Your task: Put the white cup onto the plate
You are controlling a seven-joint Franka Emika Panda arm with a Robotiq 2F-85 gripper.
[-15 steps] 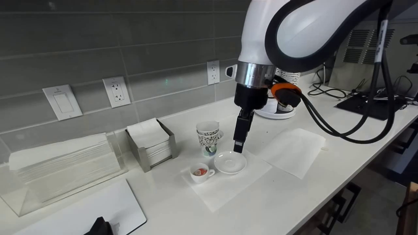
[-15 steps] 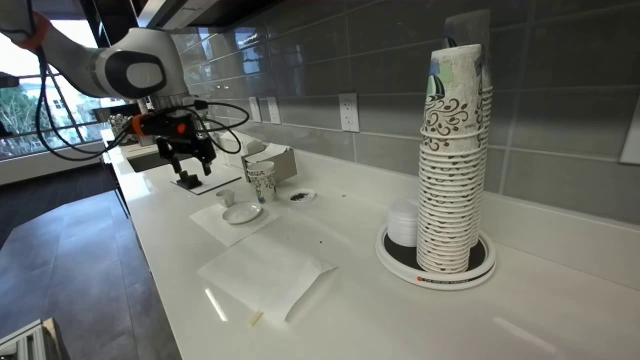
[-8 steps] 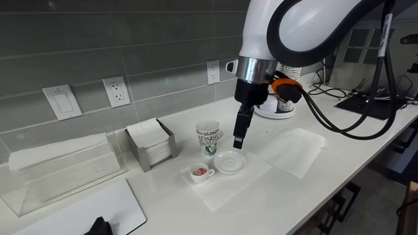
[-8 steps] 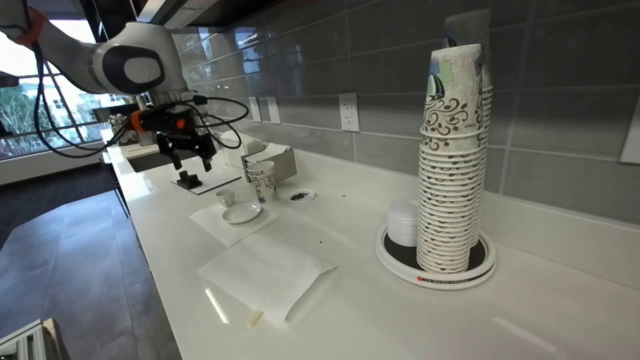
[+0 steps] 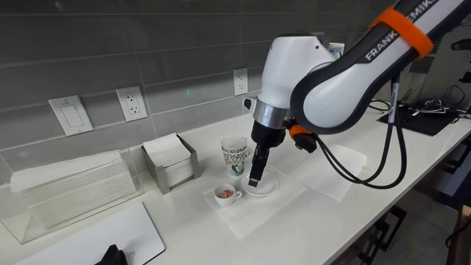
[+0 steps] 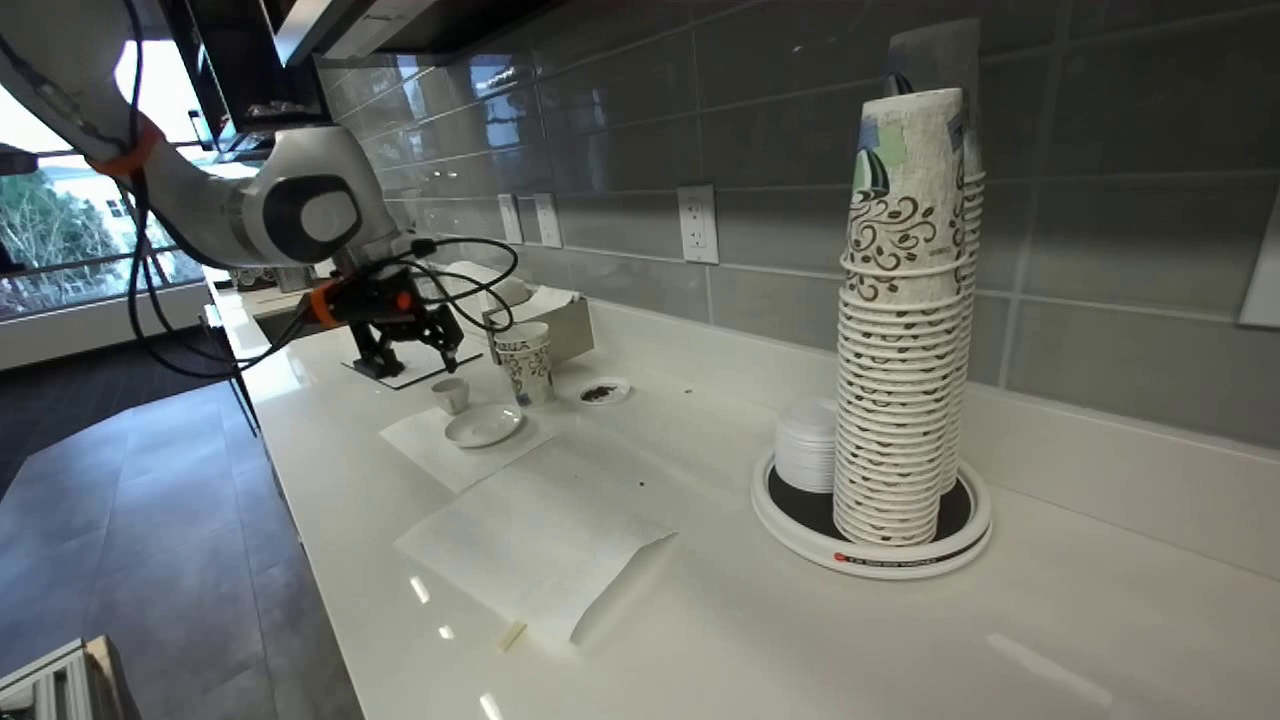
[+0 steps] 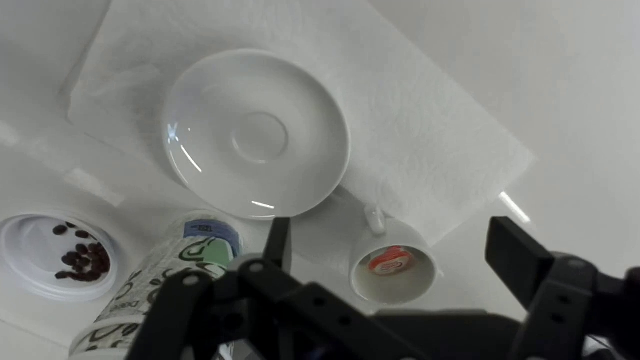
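Find the white cup [image 5: 222, 202] upright at a corner of the paper sheet [image 7: 415, 125] on the desk [image 5: 206, 239], just beside the plate [image 7: 255, 135], with handle [image 7: 375, 220] turned roughly toward it. See the pincer [image 7: 388, 240] spread wide, tilted and bare of any load, with the cup in its gap in the wrist view. Judge the step in hand as the reach for the cup, with lift and placing not yet begun. Cannot tell the height above the cup exactly, so descend slowly. First centre the gap on the cup, then ease down along the tilt, with one finger [image 7: 280, 245] to either side. Give the patterned cups [image 5: 234, 158] a clear berth, standing near one finger in the wrist view and likely to tip at a nudge. Leave the handle outside the grip. Close gently, just enough for a firm hold on probably slick china. Lift straight and level, to spare the red piece [image 7: 391, 261] inside, then lower onto the ring [image 7: 260, 137] at the plate's middle.
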